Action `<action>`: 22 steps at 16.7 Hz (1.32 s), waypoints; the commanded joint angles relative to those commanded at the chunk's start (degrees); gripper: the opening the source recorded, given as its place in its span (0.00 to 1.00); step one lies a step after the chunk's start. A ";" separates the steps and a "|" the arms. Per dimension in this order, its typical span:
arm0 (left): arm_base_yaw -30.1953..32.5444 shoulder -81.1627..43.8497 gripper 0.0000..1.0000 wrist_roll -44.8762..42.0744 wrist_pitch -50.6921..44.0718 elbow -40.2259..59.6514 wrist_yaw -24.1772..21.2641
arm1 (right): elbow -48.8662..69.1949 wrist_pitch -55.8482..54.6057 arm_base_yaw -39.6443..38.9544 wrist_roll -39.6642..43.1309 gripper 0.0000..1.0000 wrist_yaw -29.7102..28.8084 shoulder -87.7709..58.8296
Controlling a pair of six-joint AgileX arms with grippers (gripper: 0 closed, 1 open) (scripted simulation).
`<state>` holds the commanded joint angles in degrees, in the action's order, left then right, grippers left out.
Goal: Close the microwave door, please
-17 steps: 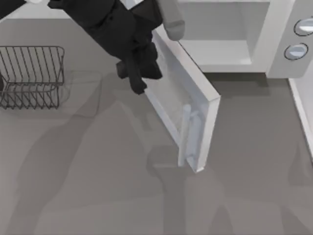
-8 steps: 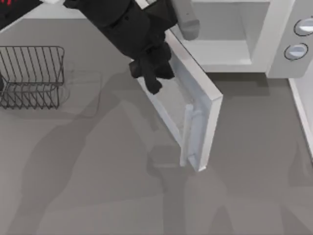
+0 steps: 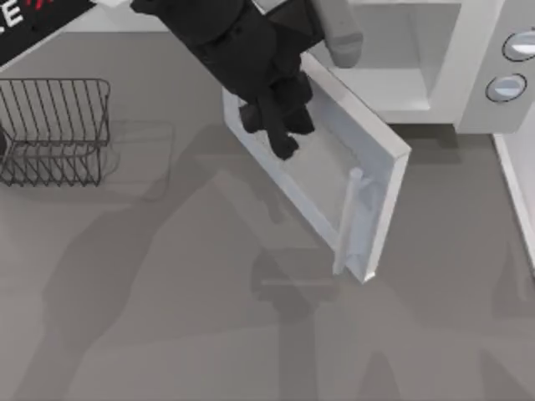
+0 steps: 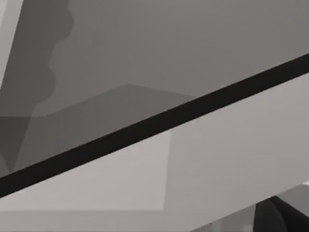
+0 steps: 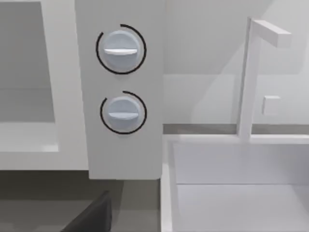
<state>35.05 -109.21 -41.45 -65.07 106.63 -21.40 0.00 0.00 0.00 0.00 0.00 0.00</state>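
So here's the count for you: one microwave [image 3: 435, 58] along the top edge of the table [image 3: 167, 317], right of the middle, and one microwave door [image 3: 322, 171] hanging open, swung out over the table at an angle from the cavity's left side. The door has one pale bar handle [image 3: 347, 219] near its free edge.

You get two round grey-blue knobs, one above the other on the microwave's side panel: upper knob [image 5: 120, 50], lower knob [image 5: 122, 112], each with a dark arc around it. There are no numbers or markings on them that I can read.

There's one dark wire rack [image 3: 52, 129] on the left side of the table, well apart from the door.

The only writing is a bit of white lettering on a black strip [image 3: 33, 25] at the top-left corner. You can make out an "E" and a scrap of red beside it, the rest is cut off.

Your left gripper [image 3: 280, 138] is right up against the door's outer face near the hinge side. Open or shut, can't tell, and I can't see it holding anything.

To the right of the microwave there's one white sink basin [image 5: 236, 188] with a thin white faucet [image 5: 251, 77].
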 joint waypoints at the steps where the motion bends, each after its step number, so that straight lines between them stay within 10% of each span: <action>1: 0.30 -0.32 0.00 0.28 -0.01 0.43 0.10 | 0.00 0.00 0.00 0.00 1.00 0.00 0.00; 22: 4.33 -5.01 0.00 4.45 -0.35 6.94 1.71 | 0.00 0.00 0.00 0.00 1.00 0.00 0.00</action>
<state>39.38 -114.22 -37.00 -65.41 113.57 -19.68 0.00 0.00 0.00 0.00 0.00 0.00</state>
